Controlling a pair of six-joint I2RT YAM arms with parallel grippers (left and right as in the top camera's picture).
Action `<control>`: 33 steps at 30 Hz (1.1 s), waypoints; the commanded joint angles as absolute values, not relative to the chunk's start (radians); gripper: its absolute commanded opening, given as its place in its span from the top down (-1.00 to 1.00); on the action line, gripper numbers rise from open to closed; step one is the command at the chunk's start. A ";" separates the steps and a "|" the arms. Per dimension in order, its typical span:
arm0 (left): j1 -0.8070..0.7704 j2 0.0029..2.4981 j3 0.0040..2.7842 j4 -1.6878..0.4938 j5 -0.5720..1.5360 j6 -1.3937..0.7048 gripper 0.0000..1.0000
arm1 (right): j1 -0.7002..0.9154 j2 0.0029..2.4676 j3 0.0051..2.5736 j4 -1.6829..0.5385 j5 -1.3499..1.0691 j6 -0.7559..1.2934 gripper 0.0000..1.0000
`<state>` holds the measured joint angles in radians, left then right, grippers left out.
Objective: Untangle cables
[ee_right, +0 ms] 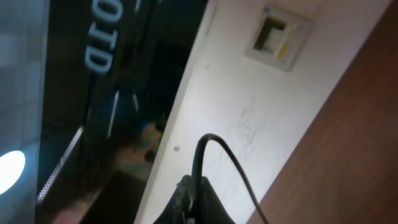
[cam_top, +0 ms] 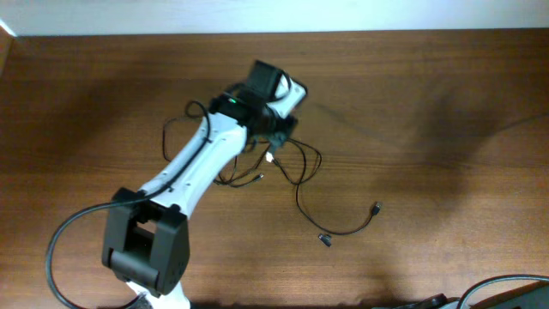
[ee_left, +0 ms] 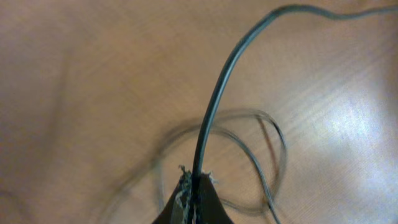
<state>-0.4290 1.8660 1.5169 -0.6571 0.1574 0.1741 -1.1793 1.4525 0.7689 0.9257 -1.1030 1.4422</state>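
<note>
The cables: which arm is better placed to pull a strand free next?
Left, probably. The left gripper is shut on a strand right over the tangle; the right gripper, pinching a cord, is outside the overhead view.

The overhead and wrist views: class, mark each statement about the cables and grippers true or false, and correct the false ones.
1. The left gripper is shut on a cable. True.
2. The right gripper is open and empty. False: it is shut, with a thin black cord rising from between its fingertips.
3. In the overhead view, a plug ends a strand lying right of the bunch. True.
4. In the overhead view, two arms meet over the bunch. False: only the left arm reaches it above the table.
</note>
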 commanded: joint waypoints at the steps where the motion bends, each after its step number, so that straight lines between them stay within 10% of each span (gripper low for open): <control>1: -0.369 1.845 1.537 -0.546 0.137 0.173 1.00 | -1.183 1.449 0.782 0.779 -0.946 1.324 0.92; 33: -0.249 2.221 1.537 0.120 -0.076 0.373 1.00 | -0.823 1.921 0.950 0.766 -0.199 1.114 0.92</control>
